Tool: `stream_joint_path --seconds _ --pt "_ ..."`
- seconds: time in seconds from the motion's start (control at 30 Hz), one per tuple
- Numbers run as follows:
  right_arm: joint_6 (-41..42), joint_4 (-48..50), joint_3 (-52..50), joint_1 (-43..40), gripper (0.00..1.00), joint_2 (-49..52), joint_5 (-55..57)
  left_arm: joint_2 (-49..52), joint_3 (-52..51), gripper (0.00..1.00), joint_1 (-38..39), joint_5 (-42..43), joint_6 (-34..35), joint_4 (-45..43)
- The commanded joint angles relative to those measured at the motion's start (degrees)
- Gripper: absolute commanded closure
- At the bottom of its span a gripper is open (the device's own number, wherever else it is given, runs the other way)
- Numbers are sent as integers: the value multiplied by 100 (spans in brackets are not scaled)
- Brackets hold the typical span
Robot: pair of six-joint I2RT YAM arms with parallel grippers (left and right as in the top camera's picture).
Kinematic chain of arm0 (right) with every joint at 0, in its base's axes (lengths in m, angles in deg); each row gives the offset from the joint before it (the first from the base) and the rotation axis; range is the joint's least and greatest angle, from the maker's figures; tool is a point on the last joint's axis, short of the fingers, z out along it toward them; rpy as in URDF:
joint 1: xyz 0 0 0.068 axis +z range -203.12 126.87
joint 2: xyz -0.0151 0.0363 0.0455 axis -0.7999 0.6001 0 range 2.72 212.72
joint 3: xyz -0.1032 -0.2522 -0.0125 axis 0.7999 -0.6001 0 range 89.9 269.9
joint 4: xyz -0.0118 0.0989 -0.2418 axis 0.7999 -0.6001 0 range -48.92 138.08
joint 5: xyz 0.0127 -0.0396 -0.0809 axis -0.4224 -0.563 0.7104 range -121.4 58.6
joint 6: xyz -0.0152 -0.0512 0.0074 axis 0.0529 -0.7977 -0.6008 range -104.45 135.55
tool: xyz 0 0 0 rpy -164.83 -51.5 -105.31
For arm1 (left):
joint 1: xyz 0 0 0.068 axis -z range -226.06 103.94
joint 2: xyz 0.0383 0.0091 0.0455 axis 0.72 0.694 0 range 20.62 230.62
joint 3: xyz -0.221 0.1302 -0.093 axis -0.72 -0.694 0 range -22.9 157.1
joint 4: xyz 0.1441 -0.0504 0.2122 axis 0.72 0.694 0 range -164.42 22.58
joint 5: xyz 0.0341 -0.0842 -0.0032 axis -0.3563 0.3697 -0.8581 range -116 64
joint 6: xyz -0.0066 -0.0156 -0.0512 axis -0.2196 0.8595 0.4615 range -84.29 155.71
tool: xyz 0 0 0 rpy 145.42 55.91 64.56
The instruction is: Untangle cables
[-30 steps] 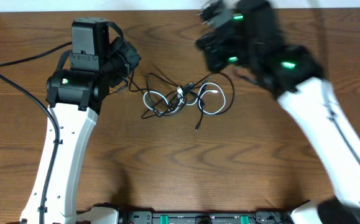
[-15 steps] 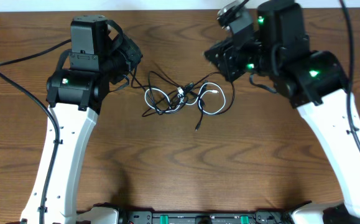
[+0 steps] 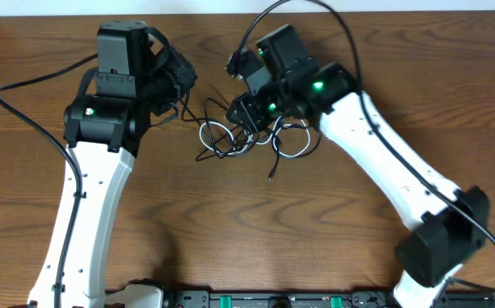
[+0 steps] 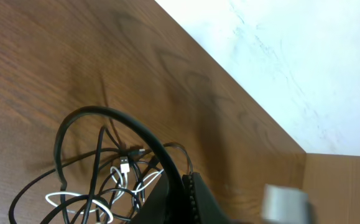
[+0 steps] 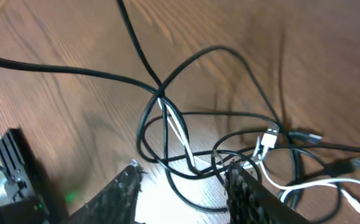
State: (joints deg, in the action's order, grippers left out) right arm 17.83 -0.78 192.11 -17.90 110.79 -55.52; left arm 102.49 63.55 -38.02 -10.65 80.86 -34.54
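The cables lie in one loose knot on the counter, mid-width and toward the far edge. Your right claw hangs directly over the knot, released, its jaws parted astride several black loops. Your left claw is clenched just left of the heap; whether it pinches a strand cannot be told from here. Expect these cords to be light, limp and a little springy, so a pull on one will likely drag the whole bundle. The white cord stands out and looks the easiest to free. Take hold near a plug end or on an outer loop, not at the crossing where strands bind.
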Motion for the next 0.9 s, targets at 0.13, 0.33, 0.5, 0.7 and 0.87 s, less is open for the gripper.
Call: stream_joint_path --seconds 0.13,0.33,0.5,0.7,0.87 --pt "-55 66 9 52 66 341 -708 -52 66 92 9 76 -48 -2" --pt "629 140 9 190 73 363 -833 -52 66 93 9 118 -46 -4" --pt "949 170 4 352 62 531 -374 -52 66 93 9 118 -33 -4" --pt "433 282 4 411 64 717 164 -52 66 93 9 116 -33 13" --pt "-258 249 4 380 69 734 1043 -52 66 93 7 116 -33 17"
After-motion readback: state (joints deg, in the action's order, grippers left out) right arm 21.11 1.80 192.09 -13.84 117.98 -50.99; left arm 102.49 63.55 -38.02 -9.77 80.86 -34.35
